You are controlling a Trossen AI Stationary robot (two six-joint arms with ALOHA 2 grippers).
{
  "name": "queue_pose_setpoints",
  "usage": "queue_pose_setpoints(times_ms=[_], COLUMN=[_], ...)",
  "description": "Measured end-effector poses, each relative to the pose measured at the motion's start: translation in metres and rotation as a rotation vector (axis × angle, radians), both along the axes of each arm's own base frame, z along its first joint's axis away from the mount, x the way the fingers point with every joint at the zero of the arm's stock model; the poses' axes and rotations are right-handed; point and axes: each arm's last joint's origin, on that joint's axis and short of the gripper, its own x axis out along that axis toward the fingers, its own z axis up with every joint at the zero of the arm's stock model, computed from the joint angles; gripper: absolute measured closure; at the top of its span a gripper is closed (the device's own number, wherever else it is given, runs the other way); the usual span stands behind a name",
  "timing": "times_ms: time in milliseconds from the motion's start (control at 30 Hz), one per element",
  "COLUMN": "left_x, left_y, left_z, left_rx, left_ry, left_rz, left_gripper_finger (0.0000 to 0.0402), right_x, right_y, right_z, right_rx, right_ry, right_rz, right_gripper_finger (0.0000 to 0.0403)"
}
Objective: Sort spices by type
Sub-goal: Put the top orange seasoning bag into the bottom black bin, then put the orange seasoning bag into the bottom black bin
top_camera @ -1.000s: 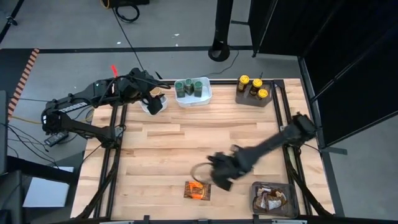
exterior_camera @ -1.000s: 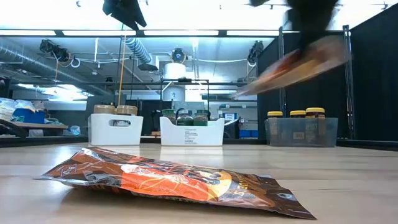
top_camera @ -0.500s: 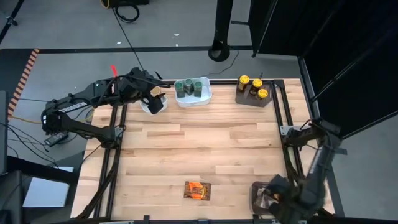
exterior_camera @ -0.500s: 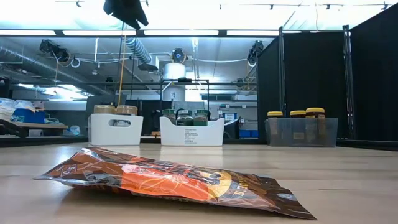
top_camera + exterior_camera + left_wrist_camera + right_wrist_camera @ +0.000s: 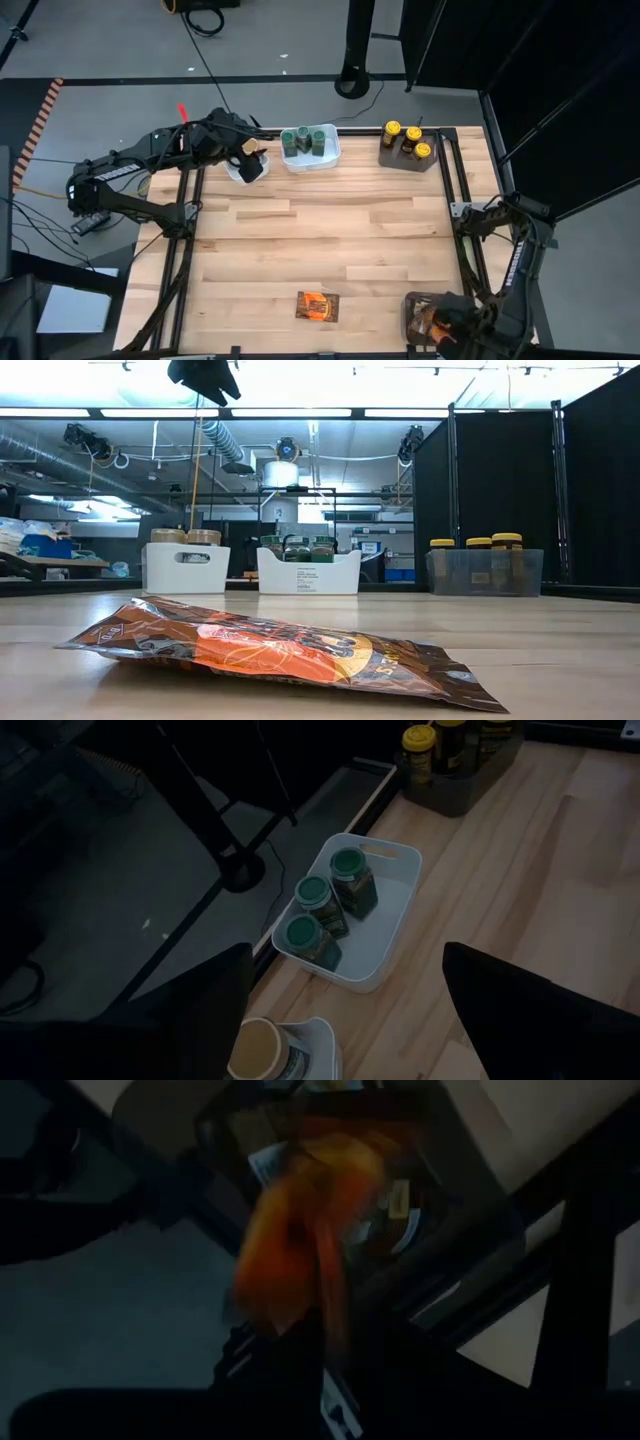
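One orange-and-brown foil packet (image 5: 318, 306) lies flat on the table near its near edge, large in the low view (image 5: 290, 650). My right gripper (image 5: 447, 325) hangs over the grey-brown bin (image 5: 412, 303) at the near right corner, opening to release a second orange packet (image 5: 300, 1220); more packets (image 5: 432, 312) lie in that bin. My left gripper (image 5: 345, 1020) is open and holds nothing, high above the white tub (image 5: 240, 172) with a tan-lidded jar (image 5: 258, 1048). Green-lidded jars (image 5: 305, 140) stand in a second white tub, yellow-lidded jars (image 5: 405, 138) in a grey bin. My right gripper is releasing the orange foil packet at one end (image 5: 325, 1320), where it runs in between the dark fingers. The packet reaches out from the fingers over the bin, lifted clear of the table. The picture is blurred, so the exact contact cannot be told.
The tubs and the far grey bin (image 5: 385, 158) line the table's far edge. Black frame rails (image 5: 462, 215) run along both table sides; the right arm reaches over the right rail. Bare wood (image 5: 330, 225) lies between the far tubs and the lying packet.
My right arm has swung fast from beside the lying packet at the table's middle toward the near right corner, carrying its packet out of the low view and over the grey-brown bin. The packet on the table has stayed in place.
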Motion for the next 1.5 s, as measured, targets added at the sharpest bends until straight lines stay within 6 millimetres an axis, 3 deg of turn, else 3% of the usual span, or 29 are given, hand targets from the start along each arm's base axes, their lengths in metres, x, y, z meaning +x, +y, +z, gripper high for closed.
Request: queue_pose_setpoints(times_ms=[233, 333, 500, 767, 933, 1167, 1500], left_x=[0.000, 0.000, 0.000, 0.000, 0.000, -0.001, -0.002], left_y=[0.000, 0.000, 0.000, 0.000, 0.000, 0.000, 0.000], left_z=[0.000, 0.000, 0.000, 0.000, 0.000, -0.001, -0.003], left_rx=[0.000, 0.000, 0.000, 0.000, -0.001, -0.002, 0.001], left_ry=[0.000, 0.000, 0.000, 0.001, 0.004, 0.017, 0.043], left_rz=[0.000, 0.000, 0.000, 0.000, 0.000, -0.001, -0.008], left_gripper_finger=[0.0069, 0.0069, 0.0069, 0.0069, 0.0069, 0.0069, 0.0069], right_x=[0.004, 0.018, 0.075, 0.164, 0.207, 0.252, 0.274], right_y=[-0.003, -0.008, -0.032, -0.094, -0.111, -0.106, -0.079], right_z=[0.000, 0.000, 0.002, 0.003, -0.021, -0.075, -0.147], right_rx=[-0.016, -0.034, -0.089, -0.139, -0.098, 0.006, 0.035], right_ry=[-0.002, -0.103, -0.379, -0.560, -0.603, -0.662, -0.664], right_rz=[-0.027, -0.018, 0.106, 0.462, 0.636, 0.710, 0.781], right_gripper_finger=[0.0251, 0.0226, 0.0191, 0.0130, 0.0090, 0.0053, 0.0050])
